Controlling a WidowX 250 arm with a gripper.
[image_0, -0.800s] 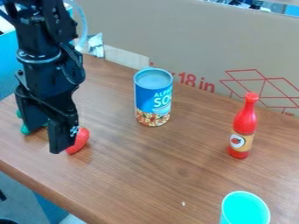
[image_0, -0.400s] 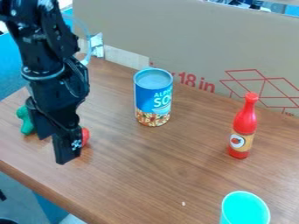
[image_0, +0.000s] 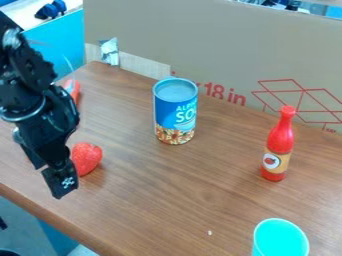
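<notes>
My gripper (image_0: 50, 178) is hanging at left, beside the red strawberry (image_0: 87, 158); jaw opening and hold I cannot tell. A can (image_0: 176, 112) is standing upright, its base presumably steadying it.

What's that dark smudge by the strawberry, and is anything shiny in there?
In the camera view, the smudge looks like a soft shadow, on the table just below the strawberry; also in the camera view, pale glints show on the black arm, and the silvery scrap by the cardboard looks shiny.
</notes>
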